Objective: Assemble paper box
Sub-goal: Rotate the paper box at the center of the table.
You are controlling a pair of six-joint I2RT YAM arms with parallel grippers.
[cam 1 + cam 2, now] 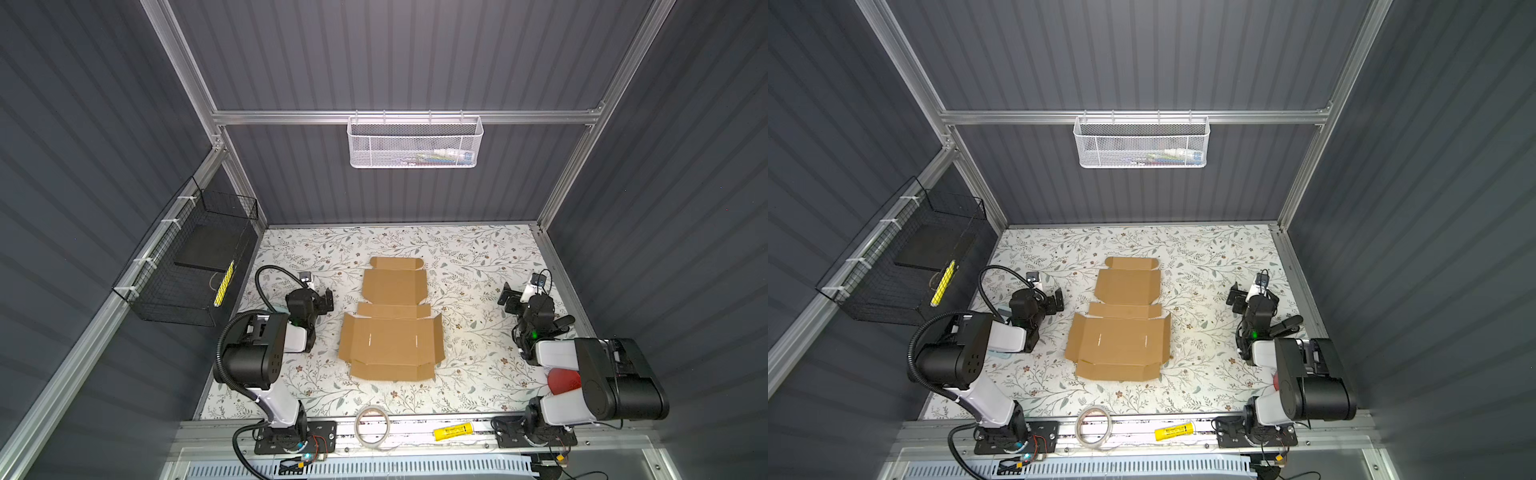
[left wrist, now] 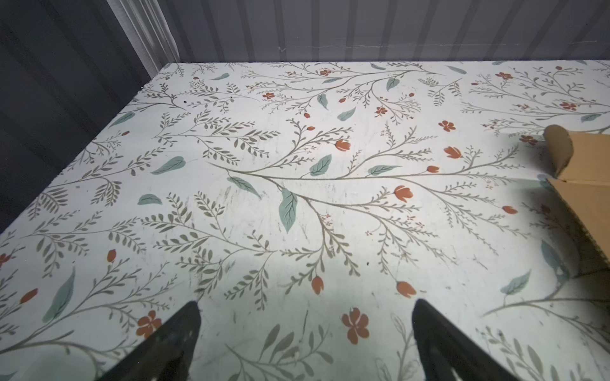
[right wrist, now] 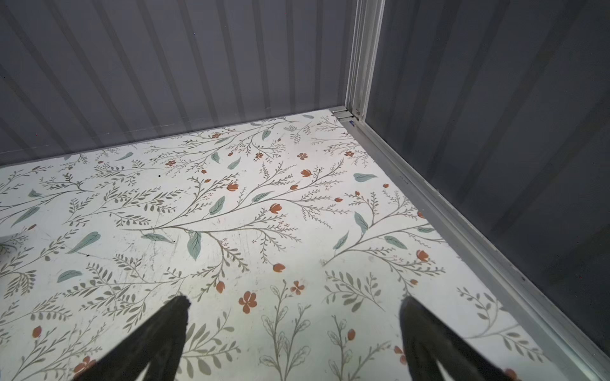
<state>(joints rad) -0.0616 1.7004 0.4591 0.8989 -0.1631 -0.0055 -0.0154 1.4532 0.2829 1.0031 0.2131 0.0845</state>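
In both top views the paper box (image 1: 392, 332) lies unfolded in the middle of the floral-print tabletop (image 1: 478, 266). It is a brown corrugated die-cut sheet with creases, rounded far flaps and two short slits in its near panel, and its side flaps tilt up a little. The left gripper (image 1: 328, 300) sits near the sheet's left and the right gripper (image 1: 505, 297) well to its right. Both are clear of the cardboard, jaws spread wide and empty. A yellow tube (image 1: 453, 432) lies on the near metal rail (image 1: 415, 432); its print is too small to read. A white mesh basket (image 1: 415, 143) hangs on the far wall.

In the left wrist view the black jaws stand wide apart over bare tabletop. A fluted corner of the box shows at the picture's edge, untouched.

In the right wrist view the jaws stand equally wide with nothing between them, above the printed surface by the aluminium frame (image 3: 462, 237).
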